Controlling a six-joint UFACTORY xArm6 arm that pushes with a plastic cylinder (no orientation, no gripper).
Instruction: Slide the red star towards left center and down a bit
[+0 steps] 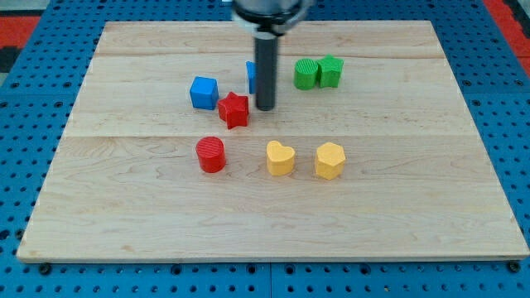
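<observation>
We see the red star (234, 109) lying flat on the wooden worktop (414, 207), a little toward the view's left of centre, in the upper half. Our tip (265, 108) stands just beside its right side; we have no fingers, so nothing is held. A blue cube (204, 92) nearly touches the star at upper left, and a red cylinder (211, 154) sits below. Bare wood stretches leftward to the worktop's edge.

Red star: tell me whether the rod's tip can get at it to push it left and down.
Probably yes. My tip sits just to the view's right of the red star, nothing between them. The blue cube lies up-left, slightly off the path.
</observation>
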